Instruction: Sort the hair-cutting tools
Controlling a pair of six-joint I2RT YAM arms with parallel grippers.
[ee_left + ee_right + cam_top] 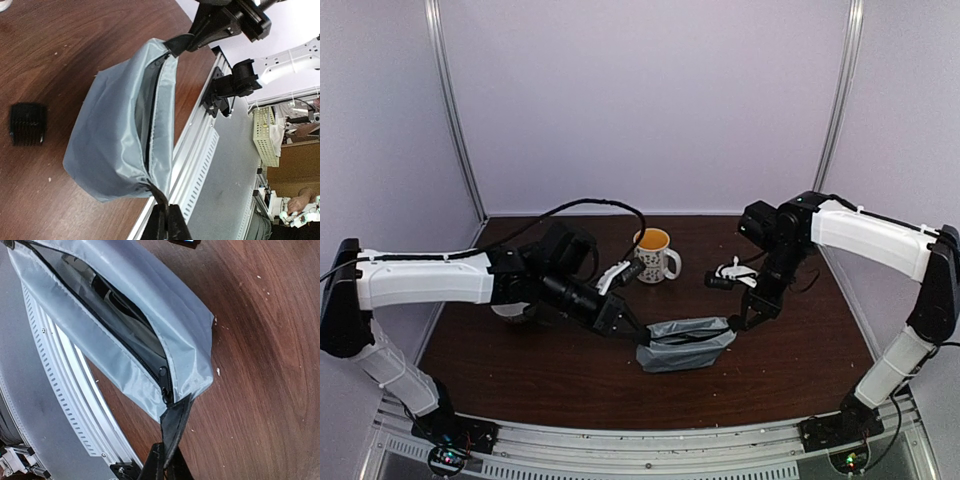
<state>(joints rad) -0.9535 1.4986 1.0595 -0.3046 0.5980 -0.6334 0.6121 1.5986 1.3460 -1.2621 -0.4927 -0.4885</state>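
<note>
Left end effector (167, 222) is clenched on the black tab at one end of the grey pouch (115, 140); the right end effector (167, 460) grips the opposite tab. The zip gapes open close to the bench's (570, 390) near edge, with dark tools (107, 292) inside. A small black block (28, 124) lies apart on bare wood on the far side.

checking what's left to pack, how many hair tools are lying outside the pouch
1: a black block on the table beside the grey pouch. More may be hidden from view.
</note>
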